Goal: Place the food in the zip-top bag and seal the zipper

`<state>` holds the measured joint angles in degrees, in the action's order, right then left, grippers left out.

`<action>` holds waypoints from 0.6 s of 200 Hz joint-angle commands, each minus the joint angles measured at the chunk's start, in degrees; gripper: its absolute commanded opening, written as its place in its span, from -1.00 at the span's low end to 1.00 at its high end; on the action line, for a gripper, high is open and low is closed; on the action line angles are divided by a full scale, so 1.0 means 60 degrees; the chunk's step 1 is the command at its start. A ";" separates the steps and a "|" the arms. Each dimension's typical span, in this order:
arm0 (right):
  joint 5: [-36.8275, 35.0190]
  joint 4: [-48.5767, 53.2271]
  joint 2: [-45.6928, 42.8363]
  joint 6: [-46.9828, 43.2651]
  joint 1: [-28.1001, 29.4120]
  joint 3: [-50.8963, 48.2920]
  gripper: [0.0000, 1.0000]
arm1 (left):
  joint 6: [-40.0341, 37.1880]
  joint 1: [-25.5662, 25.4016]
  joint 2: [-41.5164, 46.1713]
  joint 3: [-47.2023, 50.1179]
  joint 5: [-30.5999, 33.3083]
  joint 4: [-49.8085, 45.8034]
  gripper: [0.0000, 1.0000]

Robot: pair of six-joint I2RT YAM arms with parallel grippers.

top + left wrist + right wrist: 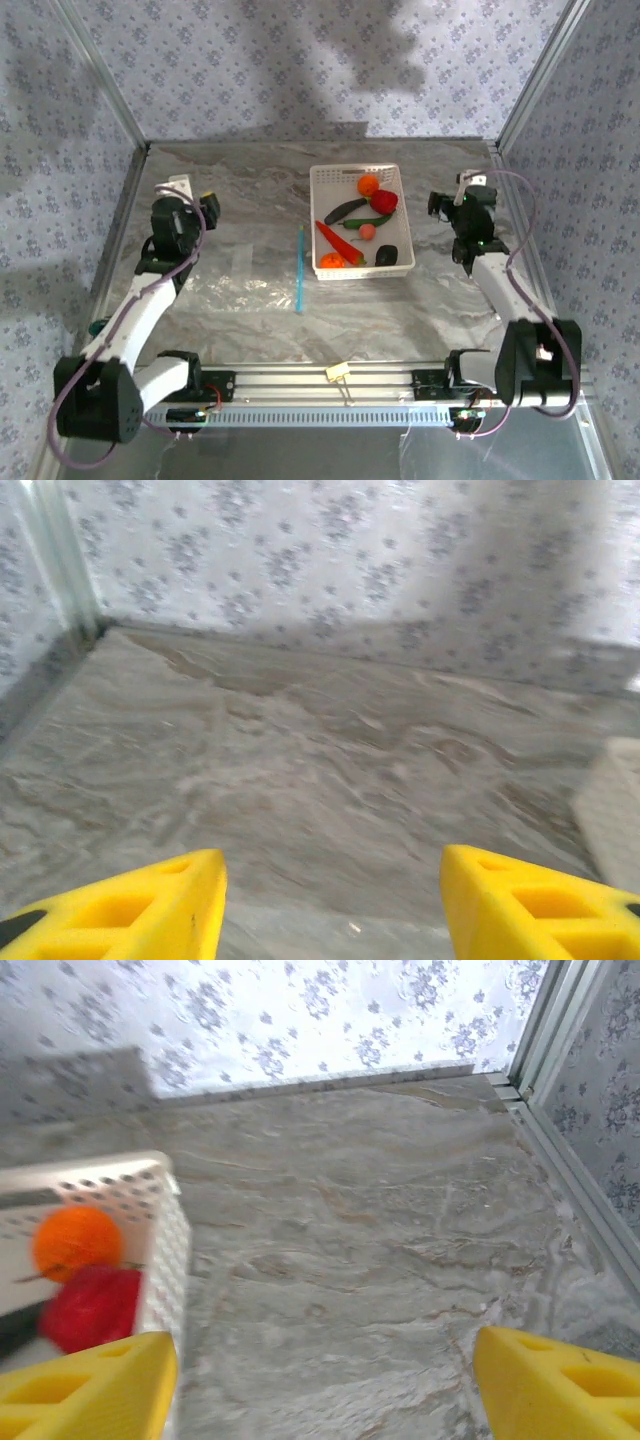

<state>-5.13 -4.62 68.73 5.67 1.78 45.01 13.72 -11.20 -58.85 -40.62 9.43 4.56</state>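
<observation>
The white basket (322, 176) holds all the food, including a cucumber (345, 211) and a red pepper (384, 201). The zip-top bag (240, 285) lies flat on the table (250, 175) just left of the basket, and its zipper (300, 268) runs near-to-far along the edge facing the basket. The right claw (325, 1385) hovers just right of the basket, jaws apart and empty, with the food to its left, so I judge it the nearer arm. The left claw (330, 905) hangs well left of the basket, also apart and empty.
</observation>
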 commanded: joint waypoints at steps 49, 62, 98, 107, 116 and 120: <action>-0.0191 0.6060 -0.1499 0.1563 0.1860 0.1181 0.63 | 0.2943 -0.4060 0.0677 -0.0194 0.2124 -0.5688 0.07; -0.0121 0.6307 -0.1543 0.1694 0.1971 0.1217 0.64 | 0.3327 -0.4679 0.0277 -0.0173 0.2161 -0.5626 0.08; -0.0091 0.6468 -0.1493 0.1930 0.2164 0.1228 0.63 | 0.3740 -0.5838 -0.1431 -0.0582 0.1975 -0.5343 0.13; -0.0076 0.6466 -0.1508 0.1973 0.2226 0.1225 0.63 | 0.3770 -0.5934 -0.1841 -0.0662 0.1822 -0.5145 0.14; -0.0026 0.6465 -0.1521 0.1998 0.2263 0.1219 0.63 | 0.3801 -0.5935 -0.2180 -0.0710 0.1519 -0.4862 0.14; -0.0017 0.6468 -0.1523 0.1999 0.2275 0.1224 0.63 | 0.3814 -0.5937 -0.2320 -0.0726 0.1403 -0.4771 0.14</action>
<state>-5.61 31.62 60.29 15.68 14.68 50.63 33.82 -46.24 -69.08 -42.39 19.88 -25.74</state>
